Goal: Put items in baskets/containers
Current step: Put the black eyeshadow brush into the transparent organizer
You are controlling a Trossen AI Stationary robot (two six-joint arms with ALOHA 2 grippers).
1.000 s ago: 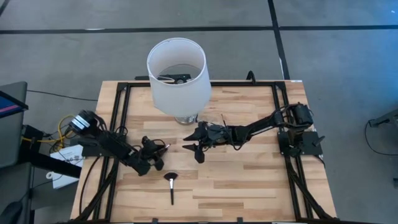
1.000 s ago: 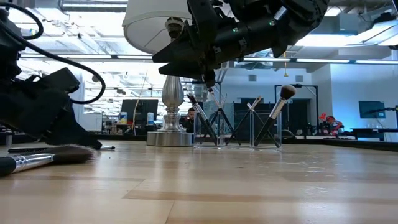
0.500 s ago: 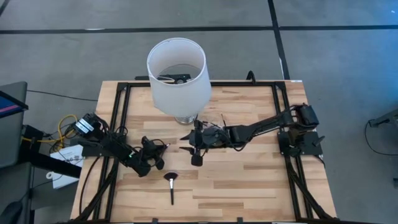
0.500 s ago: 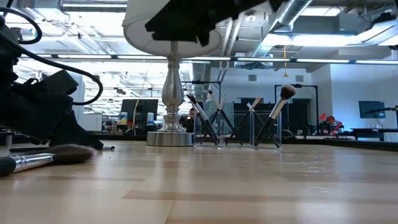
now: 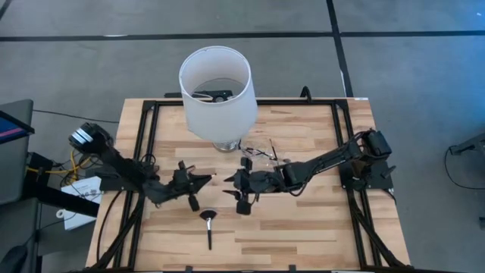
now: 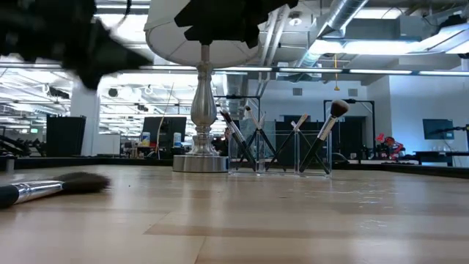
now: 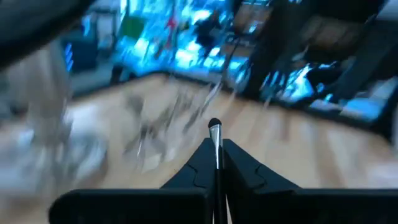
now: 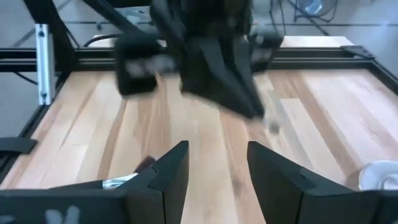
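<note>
Left gripper [image 5: 206, 179] pinching thin brush [image 7: 215, 140], table centre-left. Right gripper [image 5: 234, 190] spread, at 3 o'clock of it. Fan brush [image 5: 208, 225] on table [image 5: 303, 227], 6 o'clock. Clear tray [image 6: 278, 147] holds upright brushes.

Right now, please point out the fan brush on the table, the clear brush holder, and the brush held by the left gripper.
fan brush [image 5: 208, 227]: high view, handle.
clear brush holder [image 6: 311, 160]: low view, front wall.
held brush [image 7: 214, 132]: left wrist view, ferrule.
left gripper [image 7: 217, 163]: left wrist view, between fingertips.
</note>
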